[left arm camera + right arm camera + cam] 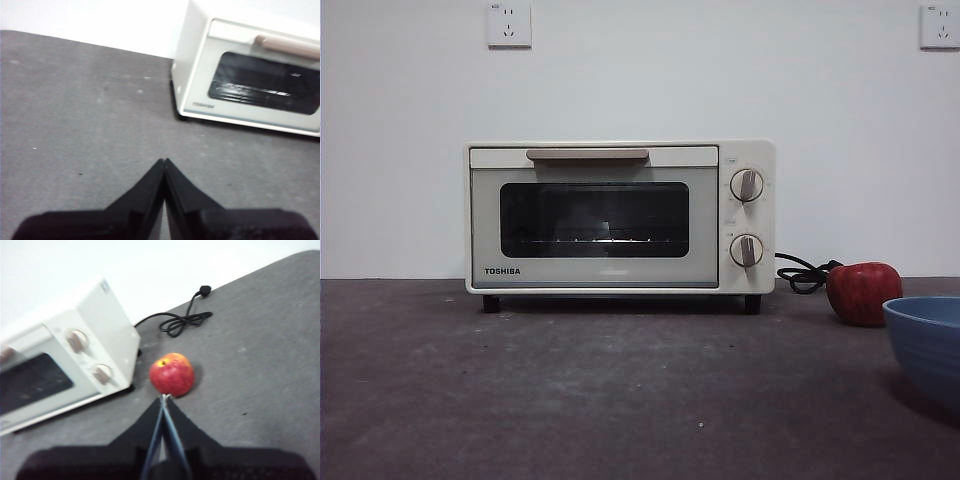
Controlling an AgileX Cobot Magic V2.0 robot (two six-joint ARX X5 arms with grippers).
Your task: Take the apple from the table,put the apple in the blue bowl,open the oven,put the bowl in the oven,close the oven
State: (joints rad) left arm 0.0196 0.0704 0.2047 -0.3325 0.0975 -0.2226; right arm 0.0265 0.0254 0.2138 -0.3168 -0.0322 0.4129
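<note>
The cream-white oven (620, 217) stands at the back middle of the table (570, 400) with its door closed and its beige handle (587, 155) up. Right of it lies the red apple (863, 292), and the blue bowl (927, 345) shows partly at the right edge, nearer the front. In the right wrist view my right gripper (163, 397) is shut and empty above the table, its tips just short of the apple (171, 374), beside the oven (65, 355). My left gripper (164, 161) is shut and empty over bare table, away from the oven (255, 70).
The oven's black cord (804, 274) lies coiled behind the apple; it also shows as the cord (182, 320) in the right wrist view. A white wall with two sockets (509, 24) closes the back. Neither arm shows in the front view.
</note>
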